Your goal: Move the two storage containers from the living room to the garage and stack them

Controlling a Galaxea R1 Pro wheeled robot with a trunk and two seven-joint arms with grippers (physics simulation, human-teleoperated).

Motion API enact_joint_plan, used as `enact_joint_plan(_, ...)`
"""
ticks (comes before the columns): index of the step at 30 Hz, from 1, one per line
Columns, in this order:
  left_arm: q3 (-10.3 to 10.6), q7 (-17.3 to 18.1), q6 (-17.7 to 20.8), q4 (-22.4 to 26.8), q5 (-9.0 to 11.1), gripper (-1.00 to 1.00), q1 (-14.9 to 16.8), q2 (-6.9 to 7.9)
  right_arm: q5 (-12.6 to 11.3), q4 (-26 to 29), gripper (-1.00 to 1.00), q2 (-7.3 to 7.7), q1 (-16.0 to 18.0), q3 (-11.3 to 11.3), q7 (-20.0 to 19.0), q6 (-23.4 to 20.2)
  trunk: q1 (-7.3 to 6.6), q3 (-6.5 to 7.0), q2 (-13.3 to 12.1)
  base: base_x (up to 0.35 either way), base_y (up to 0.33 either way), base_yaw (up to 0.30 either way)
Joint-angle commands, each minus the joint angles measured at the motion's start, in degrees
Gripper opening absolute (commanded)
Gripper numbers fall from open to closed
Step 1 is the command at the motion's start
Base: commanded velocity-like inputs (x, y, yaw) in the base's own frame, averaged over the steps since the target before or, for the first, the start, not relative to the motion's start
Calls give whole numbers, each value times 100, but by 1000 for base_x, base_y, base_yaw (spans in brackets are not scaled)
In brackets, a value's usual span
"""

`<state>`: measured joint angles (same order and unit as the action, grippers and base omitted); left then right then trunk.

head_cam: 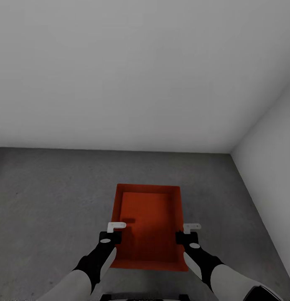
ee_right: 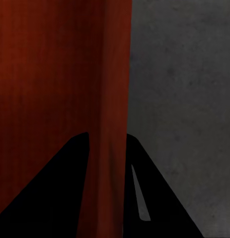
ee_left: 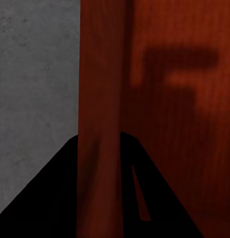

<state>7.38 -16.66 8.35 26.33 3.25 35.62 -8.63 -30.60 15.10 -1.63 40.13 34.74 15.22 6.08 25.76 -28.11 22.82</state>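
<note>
One orange-red storage container (head_cam: 147,217), a shallow open tray, lies lengthwise in front of me over the dark grey concrete floor (head_cam: 49,200) of the garage. My left gripper (head_cam: 115,228) is shut on its left side wall (ee_left: 102,99), which runs between the two black fingers (ee_left: 50,198). My right gripper (head_cam: 187,229) is shut on the right side wall (ee_right: 112,99) in the same way. I cannot tell whether the tray rests on the floor or hangs just above it. The left gripper's shadow falls on the tray's inner bottom.
A plain pale grey wall (head_cam: 141,75) stands a short way beyond the tray. A second pale wall (head_cam: 274,167) meets it in a corner at the right. Bare concrete spreads out to the left of the tray.
</note>
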Motion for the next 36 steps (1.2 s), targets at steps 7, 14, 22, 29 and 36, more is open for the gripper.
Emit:
enact_joint_plan(7,89,-67,334,-5,133,-100,-2,10,63,10,-100,5,13,-82,194,38,3,-73,10,0,0,0)
enact_joint_plan(14,89,-66,334,-5,133,-100,-2,10,63,10,-100,4,13,-82,194,39,3,-138,10,0,0,0)
enact_joint_plan(22,89,-71,334,-5,133,-100,-2,10,63,10,-100,3,13,-82,199,38,3,-212,10,0,0,0)
enact_joint_plan(29,89,-74,334,-1,133,-100,-2,10,63,10,-100,4,13,-82,197,40,3,-267,10,0,0,0)
enact_joint_plan(36,89,-74,334,2,133,-100,-2,10,63,10,-100,3,13,-82,197,39,3,-274,10,0,0,0)
